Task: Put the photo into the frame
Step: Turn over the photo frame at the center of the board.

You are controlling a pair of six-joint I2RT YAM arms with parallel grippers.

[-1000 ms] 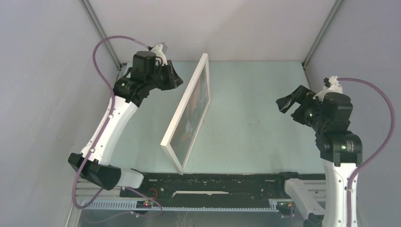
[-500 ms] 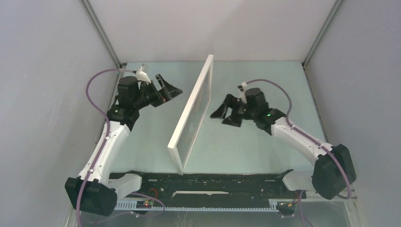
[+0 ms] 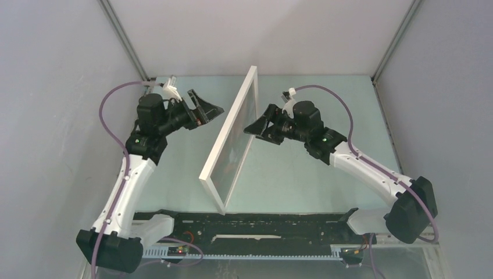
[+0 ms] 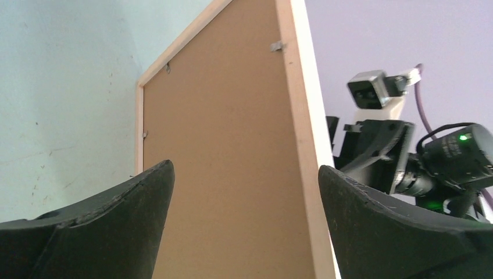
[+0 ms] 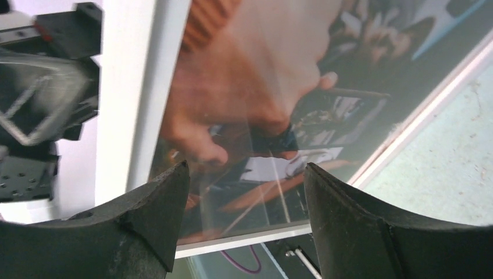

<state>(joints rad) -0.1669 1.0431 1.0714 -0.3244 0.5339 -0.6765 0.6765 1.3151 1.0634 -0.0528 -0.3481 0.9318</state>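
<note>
**Spotter A:** Your left tool (image 3: 210, 109) stands wide, with nothing between its fingers. The frame (image 3: 228, 123) is just ahead of it and clear of both fingers, its back turned toward that tool.

**Spotter B:** Your right tool (image 3: 256, 121) is parted as well and grips nothing. Its tips sit right at the frame's front face. From above you cannot tell whether they touch it or stop just short.

**Spotter A:** So the frame stands between your two tools, on one long edge on the tabletop (image 3: 314, 174). It runs from near the arm bases toward the far wall and looks tilted, with its top edge toward your left tool.

**Spotter B:** Through your left wrist camera, the brown backing board (image 4: 232, 174) fills the pale wood border. Small metal clips (image 4: 278, 45) sit along its edge (two or three show, the rest are out of view). Past the frame's edge, above your left tool's right finger, you can see the other arm's wrist.

**Spotter A:** Through your right wrist camera, the photo (image 5: 279, 87) sits inside the white border, straight ahead between the right tool's fingers. It is glossy, with dark and reddish-orange tones, and glare runs across it.

**Spotter B:** The photo is in the frame, and neither of your tools holds either one.
</note>
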